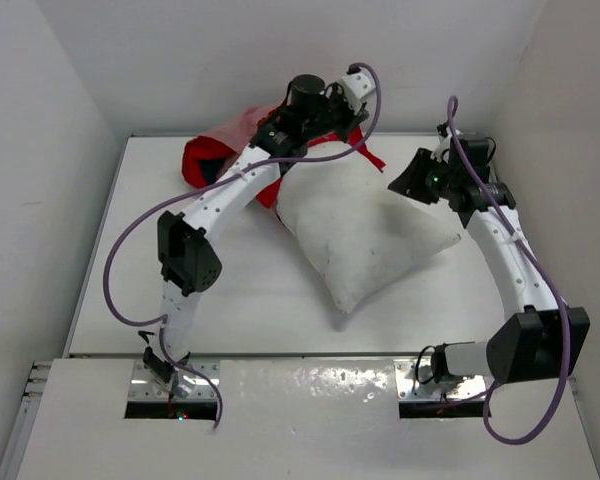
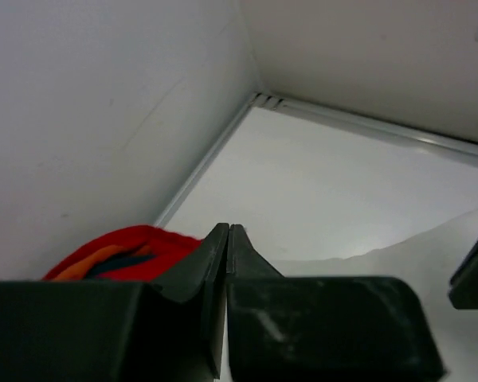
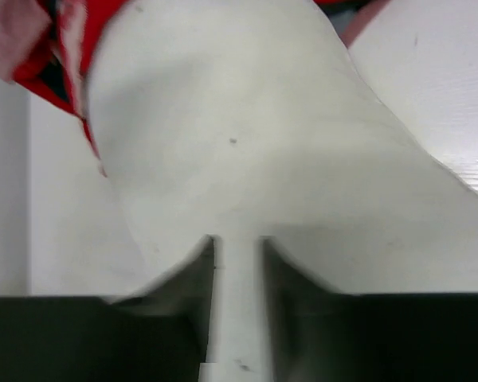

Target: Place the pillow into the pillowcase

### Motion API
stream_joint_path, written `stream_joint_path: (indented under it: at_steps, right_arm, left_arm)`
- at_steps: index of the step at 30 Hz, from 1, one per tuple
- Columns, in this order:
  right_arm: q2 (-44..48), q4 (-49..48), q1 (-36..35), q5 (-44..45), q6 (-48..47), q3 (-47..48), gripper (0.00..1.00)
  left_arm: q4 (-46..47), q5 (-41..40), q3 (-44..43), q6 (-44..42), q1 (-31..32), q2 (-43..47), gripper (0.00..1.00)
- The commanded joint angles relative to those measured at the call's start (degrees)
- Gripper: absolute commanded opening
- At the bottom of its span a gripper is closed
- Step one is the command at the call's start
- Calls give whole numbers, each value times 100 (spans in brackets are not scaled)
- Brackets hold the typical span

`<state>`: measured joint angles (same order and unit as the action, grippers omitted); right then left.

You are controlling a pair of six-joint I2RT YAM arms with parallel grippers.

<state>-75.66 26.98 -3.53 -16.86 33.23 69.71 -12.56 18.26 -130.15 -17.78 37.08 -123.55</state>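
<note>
1 white pillow [image 1: 365, 235] lying on the surface [image 1: 260, 300], only its far corner tucked inside the bunched red pillowcase [image 1: 205, 160] at back left. Left gripper [image 2: 228, 231] closed on nothing; right gripper [image 3: 237, 243] slightly open and empty above the pillow's edge.

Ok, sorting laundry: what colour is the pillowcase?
Thin red fabric pillowcase; clearest in top view.

On table [image 1: 230, 300]: pillow [image 1: 365, 235] centre; pillowcase [image 1: 210, 155] behind-left, touching pillow's far corner.

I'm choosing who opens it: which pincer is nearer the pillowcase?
Left. The left pincer is right beside the pillowcase; the right pincer is across the pillow, at its right edge.
</note>
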Motion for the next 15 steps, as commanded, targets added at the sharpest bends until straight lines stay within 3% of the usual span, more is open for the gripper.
stream_joint_path:
  at_steps: [1,3,4,5,6,8,11,15]
  right_arm:
    - [-142,-106,-25,-55,25,-46,40]
    - [-186,78,-121,103,-124,-11,64]
    - [-195,140,-165,217,-168,16,74]
    - [-204,193,-209,436,-272,16,81]
    - [-204,263,-349,560,-326,-10,87]
    - [-195,360,-638,971,-518,-19,99]
    - [-309,570,-1069,1578,-747,77,99]
    - [-476,598,-1307,1669,-722,130,99]
  left_arm:
    - [-668,-717,524,-629,-210,50,0]
    - [-635,-1565,779,-875,-219,-29,10]
    - [-530,-2006,1085,-963,-227,-38,19]
    - [-250,-2272,1227,-1103,-245,-47,37]
    - [-117,-2831,1350,-1157,-280,-73,44]
    - [33,-3317,1466,-1105,-403,-143,49]
    - [-350,-3138,1098,-493,-579,-205,49]
    - [-572,-2925,1201,-252,-632,-231,49]
